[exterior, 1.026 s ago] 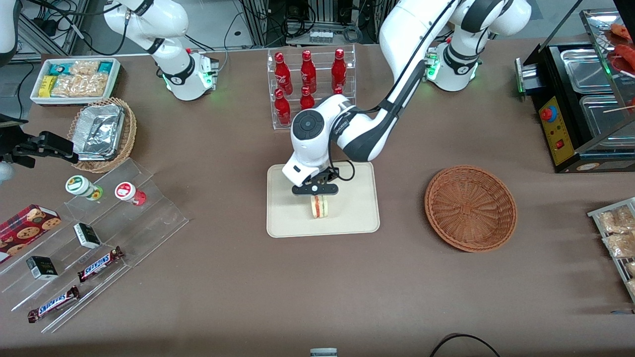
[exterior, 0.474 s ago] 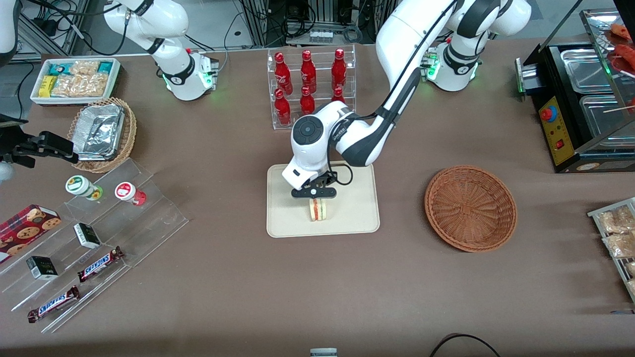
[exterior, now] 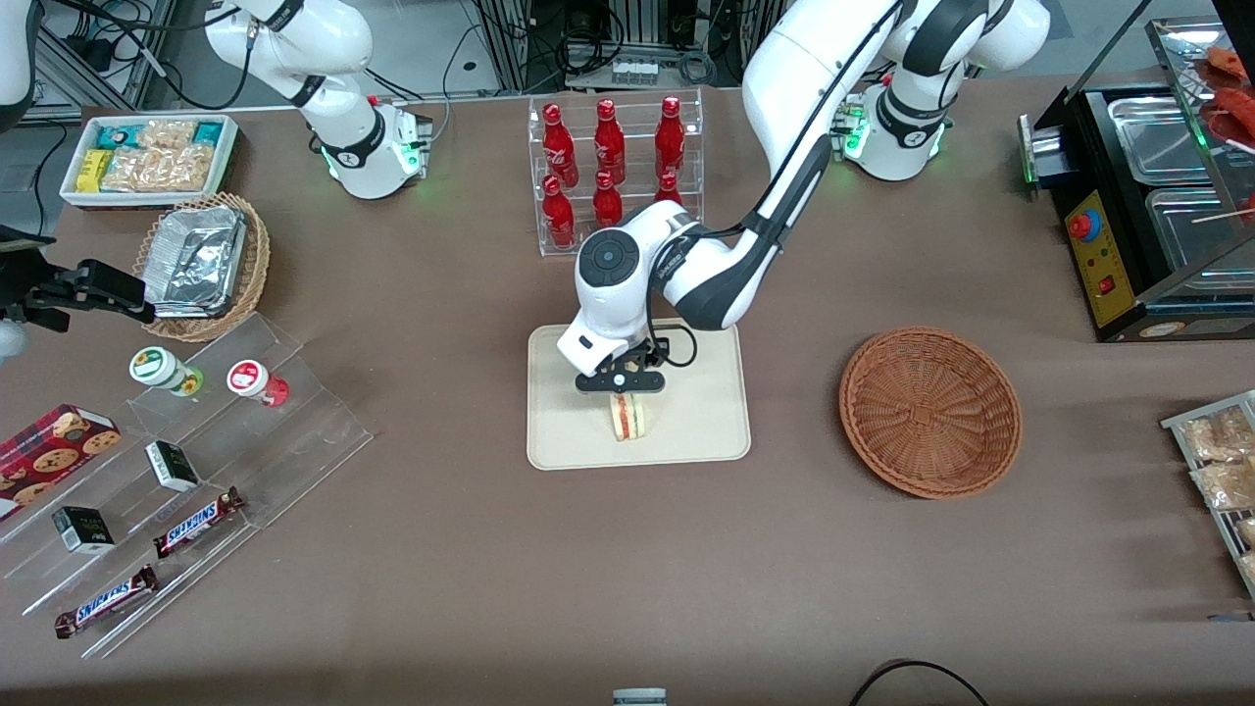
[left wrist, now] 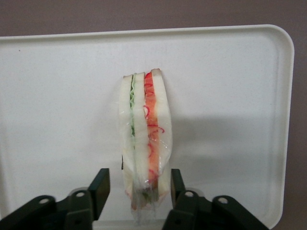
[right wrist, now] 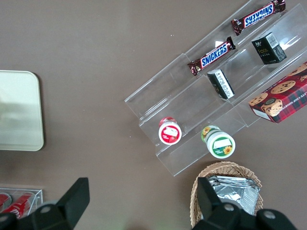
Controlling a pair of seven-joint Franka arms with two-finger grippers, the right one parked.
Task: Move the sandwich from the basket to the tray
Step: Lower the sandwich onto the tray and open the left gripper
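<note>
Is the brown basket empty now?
Empty. The basket shows only bare weave; the sandwich stands on the tray, between the gripper's open jaws.

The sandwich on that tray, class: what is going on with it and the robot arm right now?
The left arm's gripper is low over the cream tray, its fingers open on either side of the wrapped sandwich. The sandwich stands on edge on the tray, with a gap showing at each finger. The woven basket sits empty on the table beside the tray, toward the working arm's end. The sandwich is already on the tray, apparently just let go.
</note>
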